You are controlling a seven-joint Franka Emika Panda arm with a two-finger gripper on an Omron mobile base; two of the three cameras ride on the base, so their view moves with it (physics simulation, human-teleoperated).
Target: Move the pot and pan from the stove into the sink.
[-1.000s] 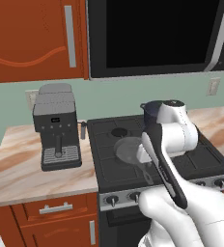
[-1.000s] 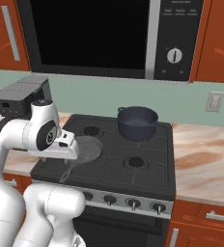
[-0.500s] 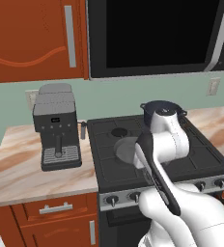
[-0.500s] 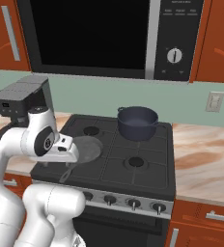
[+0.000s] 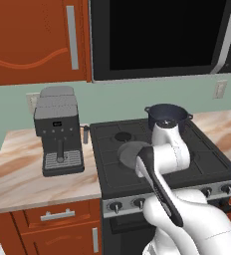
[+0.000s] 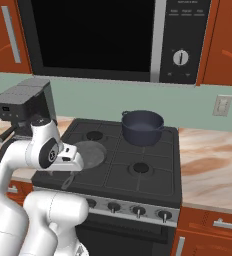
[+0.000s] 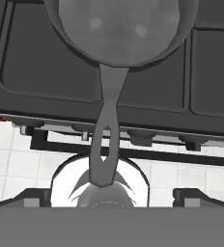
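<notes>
The dark blue-grey pot point(image 5: 167, 113) point(image 6: 143, 127) stands on the back burner of the black stove point(image 5: 207, 167) point(image 6: 138, 170). The shallow grey pan point(image 5: 130, 152) point(image 6: 90, 152) point(image 7: 119, 29) lies on the front left burner. Its long handle point(image 7: 106, 125) juts out past the stove's front edge. My gripper point(image 7: 114, 196) hangs over the outer end of that handle. It is open, with one fingertip point(image 7: 34, 197) on each side of the handle and not touching it. The sink is out of view.
A black coffee machine point(image 5: 57, 132) point(image 6: 20, 107) stands on the marbled counter left of the stove. A microwave point(image 5: 157, 40) point(image 6: 113, 35) hangs close above the burners. More counter point(image 6: 213, 165) runs to the right. White floor tiles point(image 7: 17, 159) lie below the handle.
The hand has sunk a little and shifted toward the stove's front left, settling over the pan's handle. Pot and pan have not moved. The jaws stay wide apart.
</notes>
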